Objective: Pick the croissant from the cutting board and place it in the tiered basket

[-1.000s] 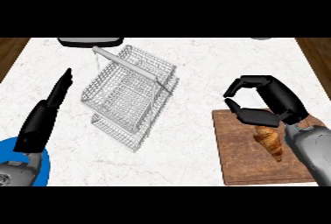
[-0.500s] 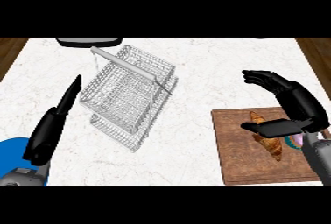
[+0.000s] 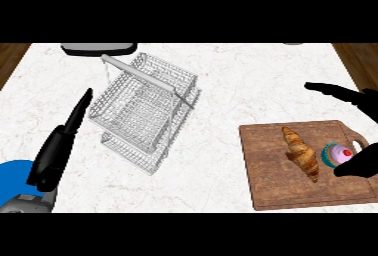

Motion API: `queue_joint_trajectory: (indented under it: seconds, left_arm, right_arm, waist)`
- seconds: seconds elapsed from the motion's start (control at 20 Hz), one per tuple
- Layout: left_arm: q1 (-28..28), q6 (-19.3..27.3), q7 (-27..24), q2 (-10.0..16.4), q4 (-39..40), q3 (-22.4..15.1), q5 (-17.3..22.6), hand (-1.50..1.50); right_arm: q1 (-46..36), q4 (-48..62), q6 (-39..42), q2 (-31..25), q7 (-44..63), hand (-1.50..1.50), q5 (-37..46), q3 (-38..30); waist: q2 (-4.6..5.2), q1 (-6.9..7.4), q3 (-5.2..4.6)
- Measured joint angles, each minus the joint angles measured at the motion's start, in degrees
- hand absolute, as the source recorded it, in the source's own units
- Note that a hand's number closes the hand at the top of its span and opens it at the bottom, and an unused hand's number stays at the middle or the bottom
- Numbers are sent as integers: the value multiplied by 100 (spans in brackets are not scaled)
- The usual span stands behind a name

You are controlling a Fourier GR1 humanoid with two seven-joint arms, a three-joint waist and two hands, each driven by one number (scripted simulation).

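Observation:
The brown croissant [image 3: 300, 152] lies lengthwise on the wooden cutting board [image 3: 269, 190] at the lower right. My right hand [image 3: 353, 95] is at the view's right edge, open, with its fingers spread above the board's far corner and its thumb [image 3: 359, 165] low beside the board's handle. It does not touch the croissant. The wire tiered basket [image 3: 144, 112] stands left of centre, tilted in view, with a bar handle on top. My left hand [image 3: 57, 147] rests open at the lower left, fingers straight, beside the basket.
A pink cupcake in a teal cup [image 3: 337, 154] sits on the board right of the croissant. A dark grey object [image 3: 97, 48] is at the counter's back edge. A blue round thing [image 3: 16, 172] shows at the lower left corner.
My right hand was curled over the croissant a second ago; it has opened and drawn off to the right, uncovering the croissant and the cupcake. The left hand shifted only slightly.

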Motion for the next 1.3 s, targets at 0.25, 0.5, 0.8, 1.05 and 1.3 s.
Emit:
queue_joint_trajectory:
  seconds: [0.25, 0.5, 0.8, 1.05, 1.3]
  left_arm:
    - [4, -55, 20, -7, -25, 50, 1, 0]
    - [-1, -184, 78, -48, -125, 114, -36, 0]
    - [-18, -323, 11, -150, -69, 175, -105, 0]
    - [-153, -354, 130, -273, -32, 207, -192, 0]
    - [-155, -458, 54, -290, 42, 309, -216, 0]
  right_arm:
    - [-34, -1027, 276, -477, 1457, -150, 234, 215]
    - [99, -1921, 234, -167, 2800, -150, 503, 447]
    - [73, -2322, 62, 704, 4016, -150, 1383, 1224]
    - [62, -2102, 97, 963, 4213, -150, 2094, 1625]
    - [190, -1671, 94, 1198, 4271, -150, 2782, 1899]
  waist:
    - [4, 5, 6]
    - [31, 64, 16]
    - [52, 124, 21]
    - [59, 130, 22]
    - [61, 132, 24]
